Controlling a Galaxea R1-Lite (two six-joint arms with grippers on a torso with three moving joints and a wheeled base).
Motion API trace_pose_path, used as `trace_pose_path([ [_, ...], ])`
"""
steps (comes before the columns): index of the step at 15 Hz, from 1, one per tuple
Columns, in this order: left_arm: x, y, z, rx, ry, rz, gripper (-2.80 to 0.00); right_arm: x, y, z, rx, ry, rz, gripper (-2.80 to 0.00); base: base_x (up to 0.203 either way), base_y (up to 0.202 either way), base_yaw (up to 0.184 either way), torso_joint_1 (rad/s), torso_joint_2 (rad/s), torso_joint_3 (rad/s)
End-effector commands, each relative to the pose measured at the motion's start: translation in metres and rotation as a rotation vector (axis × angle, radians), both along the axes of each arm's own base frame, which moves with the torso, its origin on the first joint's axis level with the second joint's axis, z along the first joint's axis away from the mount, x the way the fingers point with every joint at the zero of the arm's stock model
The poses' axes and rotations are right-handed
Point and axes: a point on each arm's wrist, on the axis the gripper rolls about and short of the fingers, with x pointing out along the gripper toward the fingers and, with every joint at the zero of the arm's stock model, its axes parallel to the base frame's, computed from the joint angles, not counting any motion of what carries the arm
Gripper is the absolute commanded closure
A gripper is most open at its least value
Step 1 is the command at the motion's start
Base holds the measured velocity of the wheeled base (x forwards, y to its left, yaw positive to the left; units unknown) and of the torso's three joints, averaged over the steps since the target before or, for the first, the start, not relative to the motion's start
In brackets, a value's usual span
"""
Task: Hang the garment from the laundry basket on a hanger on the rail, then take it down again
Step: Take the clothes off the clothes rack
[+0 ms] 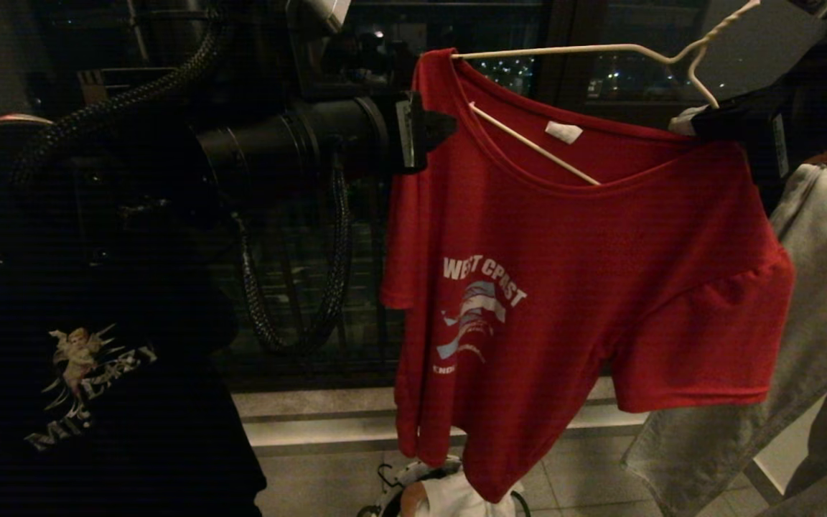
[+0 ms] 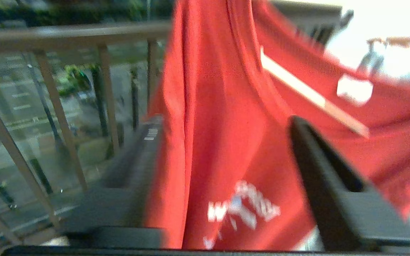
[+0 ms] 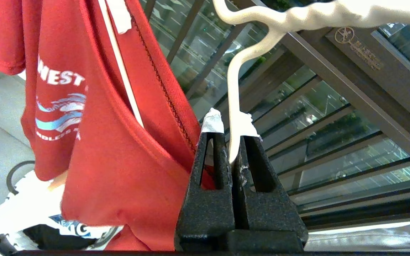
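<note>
My right gripper (image 3: pixel 230 149) is clamped tight on the hanger (image 1: pixel 578 49), the cream wire pinched between my two black fingers (image 3: pixel 208 167), whose tips are wrapped in white tape. In the head view that hand sits at the right shoulder of the garment (image 1: pixel 564 287), and the hanger's twisted neck rises up and away from it toward the top right.

The red T-shirt hangs on this hanger, tilted: one wire arm runs along the top to the shirt's left shoulder, the other slants down inside the neckline. A small white tag (image 1: pixel 563 131) is sewn inside the collar; I can read nothing on it. On the chest I read "WEST COAST" in white over a pale blue-and-white graphic, with a smaller line beneath of which only "ENDLESS" shows.

My left gripper (image 2: pixel 222 142) is at the shirt's left shoulder, jaws parted, one finger on each side of a fold of red cloth. They stand apart around it and I cannot tell whether they touch it.

Directly below the garment's hem is the laundry basket (image 1: pixel 392 495), holding white cloth. Left of the garment hangs a black T-shirt (image 1: pixel 97 373) with a winged angel print and slanted pale lettering I cannot make out. Right of the garment hang grey clothes (image 1: pixel 801 323).
</note>
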Motion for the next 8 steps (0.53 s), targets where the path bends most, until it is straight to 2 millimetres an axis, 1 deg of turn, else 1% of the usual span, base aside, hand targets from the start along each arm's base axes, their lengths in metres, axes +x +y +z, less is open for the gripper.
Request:
trace_pose_path([
  [1, 0.005, -0.004, 0.006, -0.026, -0.013, 0.025, 0.0, -0.002, -0.001, 0.001, -0.003, -0.007, 0.001, 0.0, 0.0, 0.0, 0.0, 0.0, 0.0, 0.0],
  [5, 0.017, -0.013, 0.017, -0.061, -0.041, 0.102, 0.0, -0.003, -0.001, 0.001, -0.004, -0.009, 0.003, 0.0, 0.0, 0.0, 0.0, 0.0, 0.0, 0.0],
  [8, 0.018, -0.018, 0.018, -0.058, -0.044, 0.095, 0.0, -0.003, -0.001, 0.001, -0.004, -0.009, 0.003, 0.0, 0.0, 0.0, 0.0, 0.0, 0.0, 0.0],
])
